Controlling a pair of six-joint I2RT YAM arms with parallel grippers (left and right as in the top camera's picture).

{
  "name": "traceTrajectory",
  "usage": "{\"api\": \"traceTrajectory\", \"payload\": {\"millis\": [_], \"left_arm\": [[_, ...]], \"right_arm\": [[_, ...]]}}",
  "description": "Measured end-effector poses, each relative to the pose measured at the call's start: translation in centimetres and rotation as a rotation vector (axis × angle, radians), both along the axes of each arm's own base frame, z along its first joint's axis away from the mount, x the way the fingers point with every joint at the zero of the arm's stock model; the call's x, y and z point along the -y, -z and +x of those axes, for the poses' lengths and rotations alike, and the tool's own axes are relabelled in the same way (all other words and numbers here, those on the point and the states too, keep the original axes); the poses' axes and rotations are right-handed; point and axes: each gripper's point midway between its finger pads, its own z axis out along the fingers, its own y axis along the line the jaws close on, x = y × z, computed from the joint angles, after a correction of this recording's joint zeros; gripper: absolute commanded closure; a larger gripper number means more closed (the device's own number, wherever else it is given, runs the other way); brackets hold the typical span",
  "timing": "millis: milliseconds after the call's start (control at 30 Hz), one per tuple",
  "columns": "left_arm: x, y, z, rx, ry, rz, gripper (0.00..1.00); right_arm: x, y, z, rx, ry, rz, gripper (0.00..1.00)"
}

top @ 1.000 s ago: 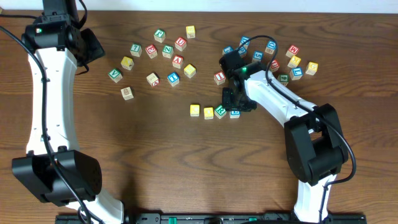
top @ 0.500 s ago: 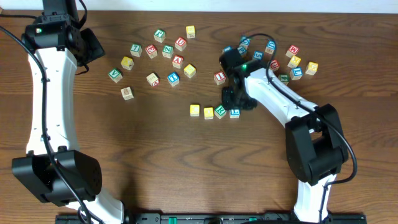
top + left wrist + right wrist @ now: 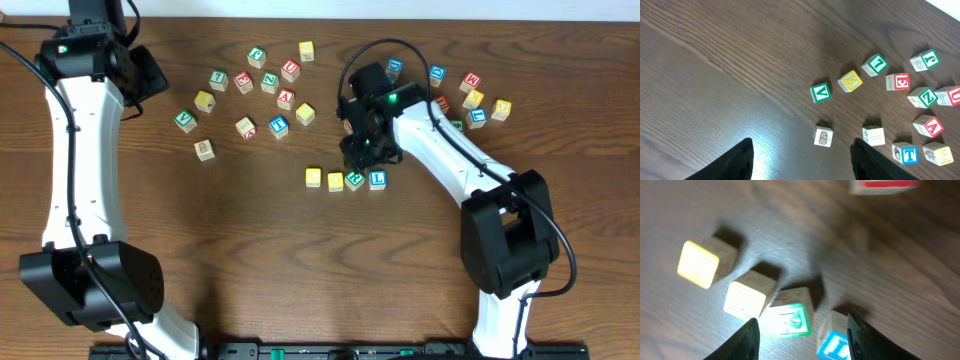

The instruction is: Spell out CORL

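You found the right tool (image 3: 803, 337) open and empty with the R cube (image 3: 792, 319) and L cube (image 3: 834, 344) beneath it, the left tool (image 3: 801, 150) likewise open.

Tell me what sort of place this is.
Likely a robot test bench: a wood-grain table, a white left arm and right arm mounted at its near edge, and lettered wooden cubes scattered on it.
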Motion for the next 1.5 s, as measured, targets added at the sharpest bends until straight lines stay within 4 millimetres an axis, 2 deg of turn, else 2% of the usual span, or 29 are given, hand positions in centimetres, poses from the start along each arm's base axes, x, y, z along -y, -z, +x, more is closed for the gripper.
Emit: {"api": "traceTrajectory", "payload": {"millis": [233, 667, 1000, 1267, 1500], "left_arm": [[0.0, 0.0, 0.0, 0.0, 0.0, 0.0, 0.39], [0.0, 0.0, 0.0, 0.0, 0.0, 0.0, 0.38], [0.0, 0.0, 0.0, 0.0, 0.0, 0.0, 0.38], [0.0, 0.0, 0.0, 0.0, 0.0, 0.0, 0.38], [0.0, 0.0, 0.0, 0.0, 0.0, 0.0, 0.38]], "right_arm": [[-0.9, 1.3, -0.8, 0.005, -0.107, 0.041, 0.51], [-0.2, 2.2, -0.9, 0.035, -0.183, -0.002, 0.56], [0.0, 3.2, -1.9, 0.017, -0.215, -0.019, 0.56], [0.1, 3.2, -1.7, 0.03, -0.222, -0.037, 0.68], [0.9, 3.4, -1.5, 0.041, -0.216, -0.084, 0.73]]}}
